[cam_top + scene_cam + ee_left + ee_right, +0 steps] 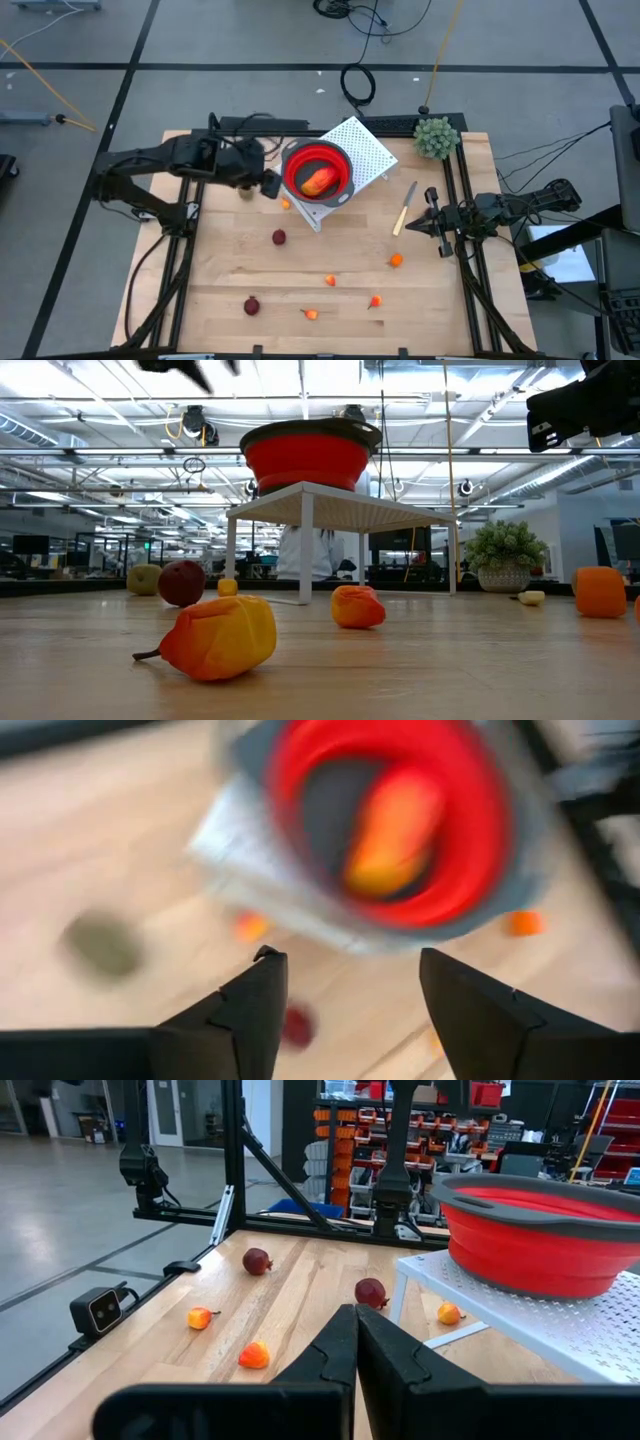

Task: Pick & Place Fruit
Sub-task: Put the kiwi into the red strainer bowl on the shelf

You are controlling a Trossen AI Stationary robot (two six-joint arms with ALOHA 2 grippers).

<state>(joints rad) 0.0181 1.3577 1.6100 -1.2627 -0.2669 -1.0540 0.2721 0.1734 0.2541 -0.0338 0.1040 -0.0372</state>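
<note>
The left tool (pixel 268 184) hangs above the wooden worktop (pixel 220 270) just beside the red collapsible bowl with a grey rim (pixel 318 170); its fingers (pixel 250 1010) stand apart with nothing between them. The bowl rests on a white perforated stand (pixel 368 150), probably so that fruit can be dropped in from above. One longer red-and-yellow toy fruit (pixel 318 181) already lies in the bowl. A brown oval fruit (pixel 245 193) sits on the worktop beside the left tool. Two dark red ball fruits (pixel 279 237) and several small orange pieces (pixel 396 260) remain scattered over the worktop, well apart, so the task appears far from complete. A pale-handled knife (pixel 404 211) lies right of the bowl, and a green bushy plant ball (pixel 437 137) stands at the far right corner. The right tool (pixel 437 226) waits at the right edge, fully closed and holding nothing. The left wrist view is blurred, so the small objects beneath the left tool cannot be identified there.
</note>
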